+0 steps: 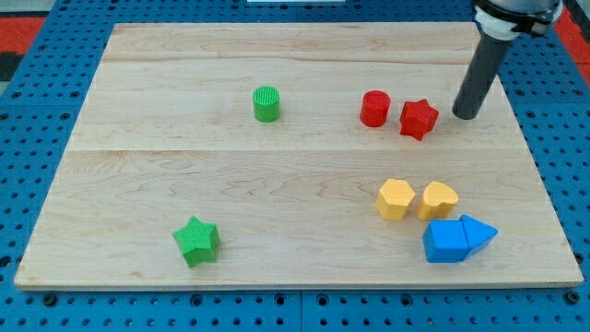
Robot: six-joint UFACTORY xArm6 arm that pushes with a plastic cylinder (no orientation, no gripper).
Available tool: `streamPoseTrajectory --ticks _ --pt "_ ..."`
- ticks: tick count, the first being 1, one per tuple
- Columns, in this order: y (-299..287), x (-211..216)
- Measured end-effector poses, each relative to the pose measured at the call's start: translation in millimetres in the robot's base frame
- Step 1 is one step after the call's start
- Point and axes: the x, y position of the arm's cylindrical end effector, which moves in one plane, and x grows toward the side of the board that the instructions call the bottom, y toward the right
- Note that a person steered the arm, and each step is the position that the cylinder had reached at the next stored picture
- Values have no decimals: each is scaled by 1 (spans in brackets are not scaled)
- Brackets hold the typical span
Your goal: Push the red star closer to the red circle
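Observation:
The red star [418,118] lies on the wooden board at the view's upper right. The red circle [374,108] stands just to its left, with a small gap between them. My tip [464,114] rests on the board to the right of the red star, a short way off and not touching it. The dark rod rises from there toward the view's top right corner.
A green circle [266,103] stands at upper centre. A green star [196,241] lies at lower left. A yellow hexagon [395,198] and a yellow heart [439,199] sit at lower right, with two blue blocks [455,238] just below them. The board's right edge [544,175] is near.

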Motion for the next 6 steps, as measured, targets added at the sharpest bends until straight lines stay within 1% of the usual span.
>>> streamPoseTrajectory --ticks 1,2,4,6 --pt "7 2" --pt "23 31" --pt "-46 11" --pt "-67 2"
